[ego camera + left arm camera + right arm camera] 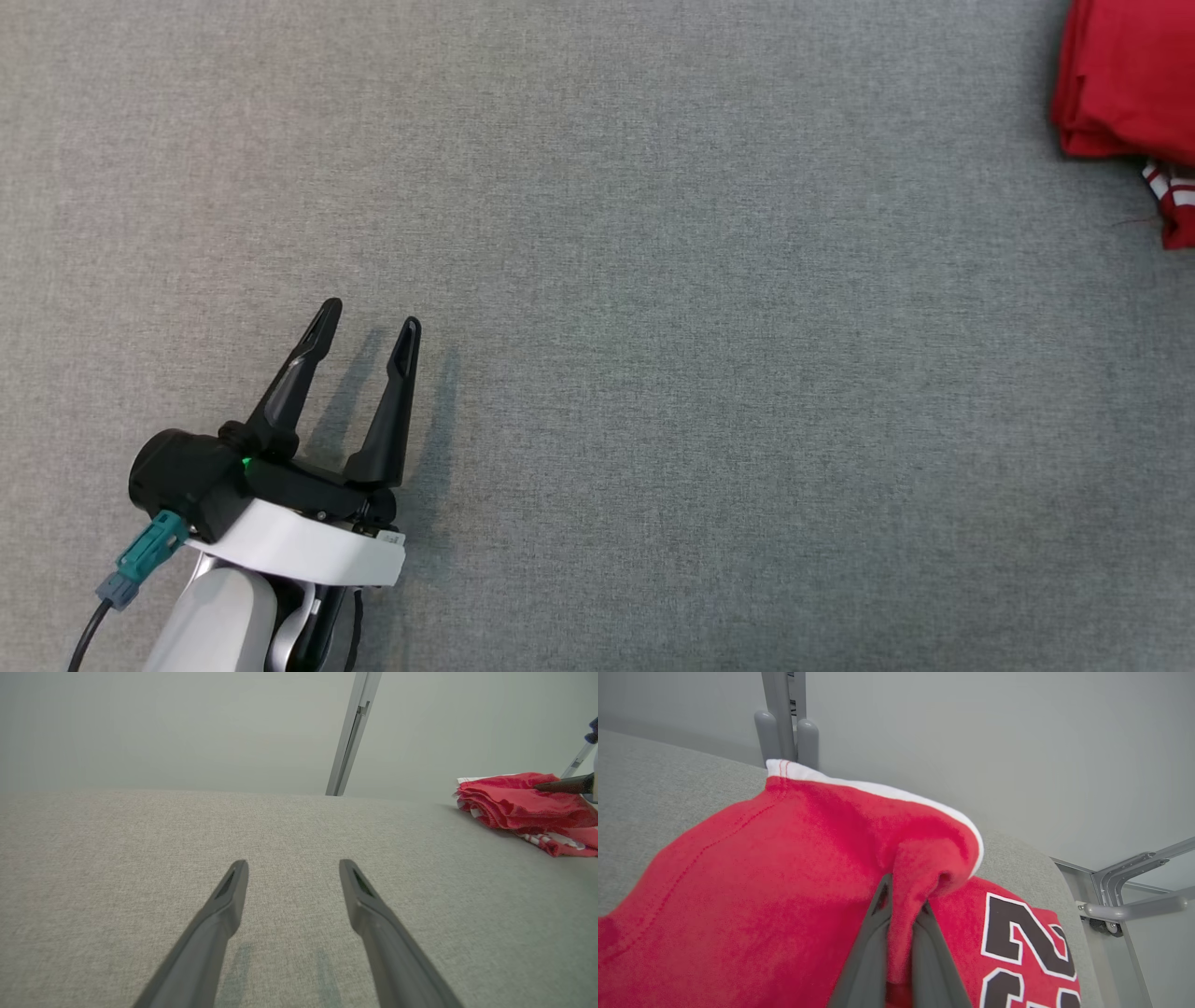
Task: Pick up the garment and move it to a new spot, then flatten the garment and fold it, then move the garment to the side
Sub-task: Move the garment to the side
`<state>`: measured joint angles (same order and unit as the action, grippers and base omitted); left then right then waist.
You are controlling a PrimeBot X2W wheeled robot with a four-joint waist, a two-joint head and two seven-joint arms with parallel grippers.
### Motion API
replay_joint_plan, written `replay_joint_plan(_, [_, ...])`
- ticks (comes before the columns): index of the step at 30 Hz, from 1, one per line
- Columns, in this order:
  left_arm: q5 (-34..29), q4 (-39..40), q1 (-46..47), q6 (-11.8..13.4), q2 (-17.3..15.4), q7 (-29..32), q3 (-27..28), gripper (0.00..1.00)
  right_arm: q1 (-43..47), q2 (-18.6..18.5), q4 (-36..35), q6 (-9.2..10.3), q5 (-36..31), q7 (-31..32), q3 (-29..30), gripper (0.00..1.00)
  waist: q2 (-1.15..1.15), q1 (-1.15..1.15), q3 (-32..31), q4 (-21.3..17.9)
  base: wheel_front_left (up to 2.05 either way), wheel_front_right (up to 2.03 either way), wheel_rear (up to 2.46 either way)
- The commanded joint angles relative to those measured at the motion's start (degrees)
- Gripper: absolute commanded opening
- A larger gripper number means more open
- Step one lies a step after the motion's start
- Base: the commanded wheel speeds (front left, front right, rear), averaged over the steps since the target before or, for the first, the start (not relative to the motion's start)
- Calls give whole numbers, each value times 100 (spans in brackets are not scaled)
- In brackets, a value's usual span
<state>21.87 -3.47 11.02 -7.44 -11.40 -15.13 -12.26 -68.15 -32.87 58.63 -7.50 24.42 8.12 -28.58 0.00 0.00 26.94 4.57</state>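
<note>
Your left gripper (372, 314) sits at the lower left of the head view, its two dark fingers (291, 378) spread wide and pointing up and a little to the right. Behind it you see the black wrist (187, 476), a white band (299, 546) and the pale forearm (219, 616) running off the bottom edge. In the left wrist view those fingers rise well apart from the bottom edge. Your right gripper (903, 896) stands at the bottom centre of its own wrist view, its fingers drawn close and pinching a raised fold of the garment (761, 882).
</note>
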Motion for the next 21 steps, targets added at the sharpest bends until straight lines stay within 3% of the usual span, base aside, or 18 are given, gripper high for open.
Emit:
replay_joint_plan(1, [42, -2, 123, -7, -16, 2, -12, 100, -62, -56, 219, 1, -189, 50, -40, 0, 0, 0, 7, 42, 0, 0, 0])
replay_joint_plan(2, [37, -12, 131, -7, -5, 2, -22, 100, -78, -75, 376, 1, -305, 73, -30, 12, 0, 0, -3, 55, 0, 0, 0])
replay_joint_plan(3, [28, -18, 136, -7, 4, 2, -24, 100, -100, -84, 511, 1, -435, 90, -35, 53, 0, 0, -21, 65, 0, 0, 0])
replay_joint_plan(4, [25, -27, 136, -7, 5, 2, -24, 100, -153, -80, 629, 1, -555, 9, 12, 100, 0, 0, -44, 72, 0, 0, 0])
replay_joint_plan(12, [-23, -123, -37, -8, 48, 2, 33, 100, -249, 133, 1270, 1, -1573, -723, 413, 100, 0, 0, -545, -56, 0, 0, 0])
replay_joint_plan(21, [-155, -199, -358, -7, 158, 2, 393, 100, 148, 1012, 1134, 1, -1958, -1974, 1192, 100, 0, 0, -1580, -435, 0, 0, 0])
